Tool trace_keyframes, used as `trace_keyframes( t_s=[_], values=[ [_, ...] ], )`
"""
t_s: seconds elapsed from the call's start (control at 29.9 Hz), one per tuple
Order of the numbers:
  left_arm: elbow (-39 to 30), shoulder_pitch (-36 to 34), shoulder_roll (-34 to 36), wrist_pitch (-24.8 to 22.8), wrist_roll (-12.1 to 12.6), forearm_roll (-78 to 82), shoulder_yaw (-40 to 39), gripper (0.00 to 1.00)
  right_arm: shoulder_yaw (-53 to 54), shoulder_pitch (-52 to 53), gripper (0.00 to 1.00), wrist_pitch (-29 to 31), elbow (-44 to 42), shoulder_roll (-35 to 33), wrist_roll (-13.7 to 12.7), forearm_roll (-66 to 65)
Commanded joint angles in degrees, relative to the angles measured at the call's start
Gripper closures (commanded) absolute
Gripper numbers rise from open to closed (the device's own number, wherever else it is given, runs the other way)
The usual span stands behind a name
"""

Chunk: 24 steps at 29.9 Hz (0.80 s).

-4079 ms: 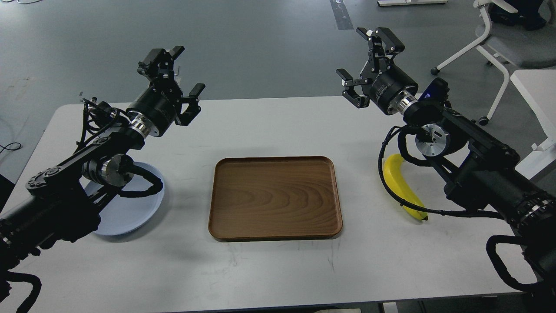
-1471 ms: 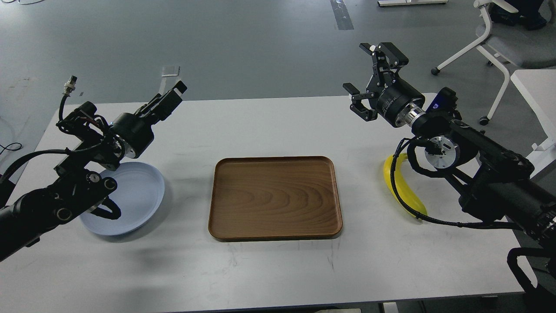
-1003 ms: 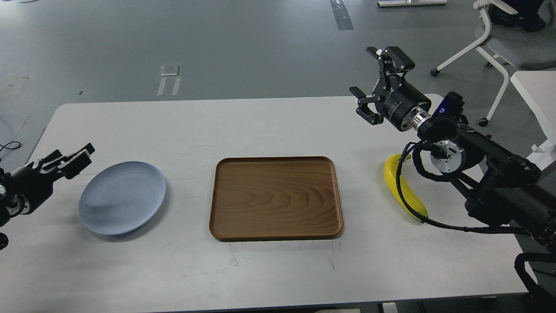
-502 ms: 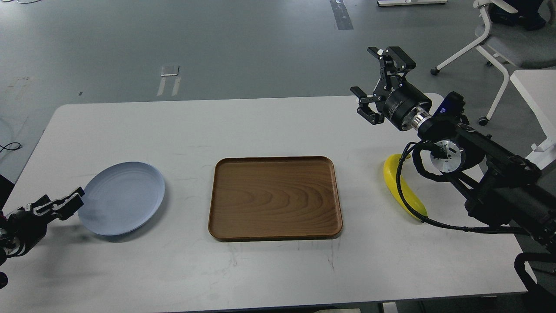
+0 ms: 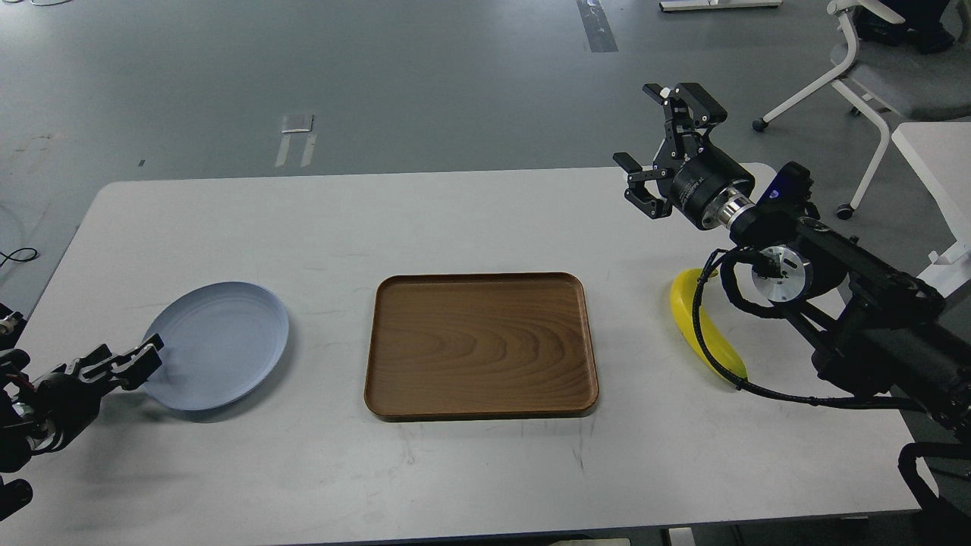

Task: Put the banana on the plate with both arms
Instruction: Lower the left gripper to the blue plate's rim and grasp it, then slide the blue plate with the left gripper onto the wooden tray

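Observation:
The yellow banana (image 5: pixel 692 324) lies on the white table at the right, under my right arm, with a black cable crossing it. My right gripper (image 5: pixel 642 127) is open and empty, raised above the table's far right edge, beyond the banana. The pale blue-grey plate (image 5: pixel 220 343) lies empty at the left. My left gripper (image 5: pixel 125 365) is low at the plate's near-left rim, its tip at or touching the rim. It is seen side-on, so its fingers cannot be told apart.
A brown wooden tray (image 5: pixel 482 345) lies empty in the middle of the table (image 5: pixel 470 220), between plate and banana. A white office chair (image 5: pixel 872 72) and another white table (image 5: pixel 937 155) stand off to the far right.

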Motion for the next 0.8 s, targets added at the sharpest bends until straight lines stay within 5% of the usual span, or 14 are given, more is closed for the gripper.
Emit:
trace_keyframes(
  t_s=[0.0,0.13,0.17,0.77],
  values=[
    [0.08,-0.15,-0.58,-0.01,-0.07,-0.06,1.39,0.60,0.00,-0.04,0.00,0.00,0.00,-0.22,0.00,0.00],
    [0.26,-0.24,-0.67,-0.01,-1.56,0.03,1.48,0.98,0.00,-0.04,0.00,0.00,0.00,-0.22,0.00,0.00],
    [0.26,-0.33,-0.67,-0.01,-2.00,-0.06,1.48,1.00,-0.09,-0.04,0.00,0.00,0.00,-0.22,0.00,0.00],
    [-3.25,-4.19,-0.23,-0.01,-3.11,-0.24,1.21,1.00,0.09,-0.04,0.00,0.00,0.09,-1.01,0.09,0.00]
  ],
)
